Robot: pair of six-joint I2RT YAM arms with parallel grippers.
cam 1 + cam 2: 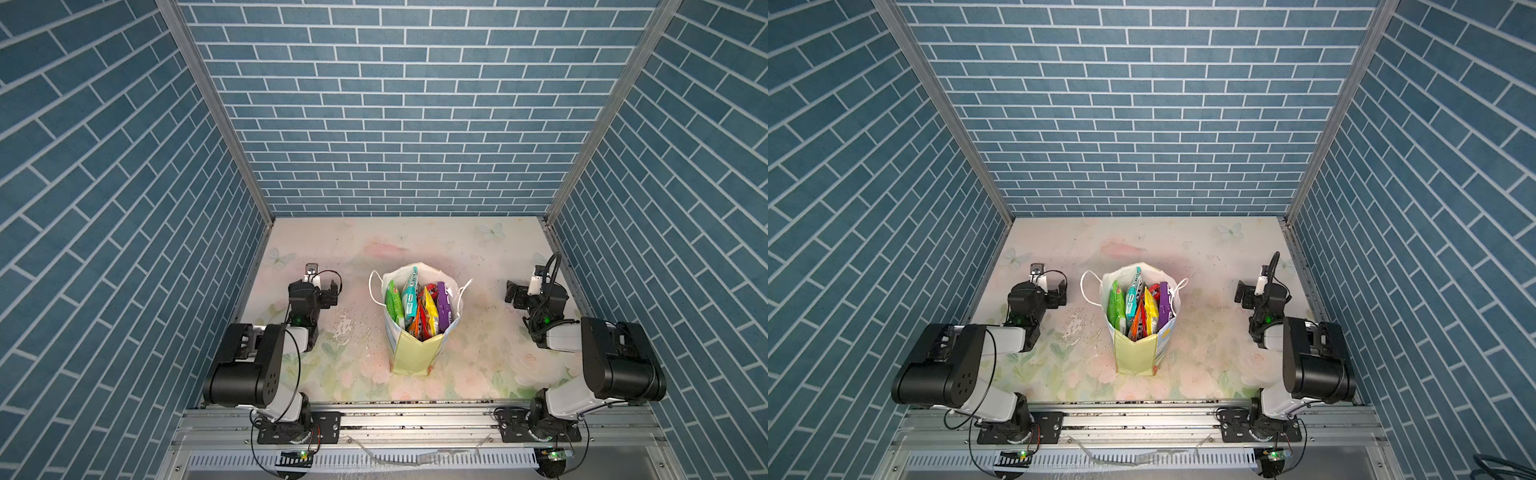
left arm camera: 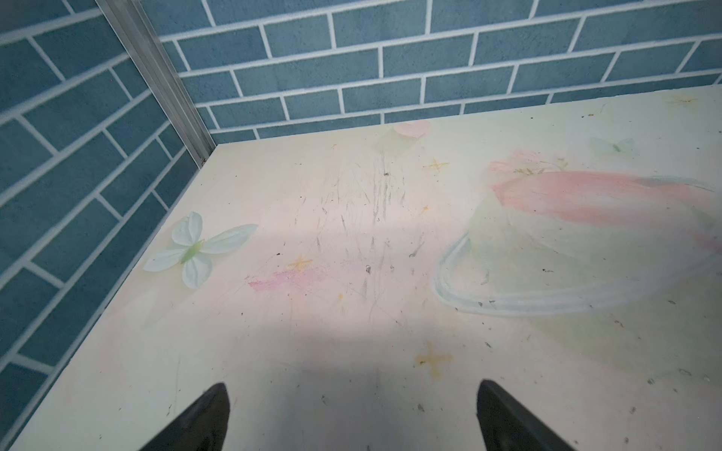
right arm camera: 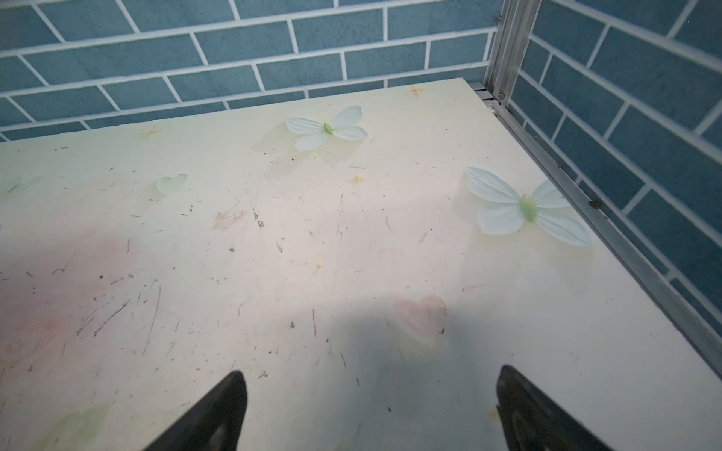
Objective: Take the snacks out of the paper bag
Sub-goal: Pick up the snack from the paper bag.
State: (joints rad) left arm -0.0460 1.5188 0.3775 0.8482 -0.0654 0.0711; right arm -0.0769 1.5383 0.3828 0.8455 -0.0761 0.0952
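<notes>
Nearest edge: noted alu rail (image 1: 415,419) w/ both arm bases bolted on; no task item there. Next back, found paper bag (image 1: 413,353) upright at approx centre of surface (image 1: 478,249), pale yellow-green narrow side toward rail, mouth open. Saw snacks (image 1: 415,307) all inside, standing on edge, tops at or just above rim: green packet (image 1: 393,301) on left arm's side, then teal packet (image 1: 410,293), orange packet (image 1: 415,324), yellow packet (image 1: 431,309), red packet (image 1: 430,288) behind, purple packet (image 1: 445,303) on right arm's side. Could not confirm full count; lower parts hidden. Found no packet on surface outside bag.

Level w/ bag mouth, found left tool (image 2: 353,414) wide, holding nothing, well apart from bag; saw only bare scuffed surface btwn its fingertips (image 2: 213,414) in wrist view. Found right tool (image 3: 371,406) likewise wide, empty, well apart on opp. side.

Beyond, noted printed butterflies (image 3: 326,131) on far surface, then blue brick wall (image 1: 395,104).

Assessment: task at start, nil removed, every packet left to lift out. Judged teal packet, standing highest, the likeliest first pick.
</notes>
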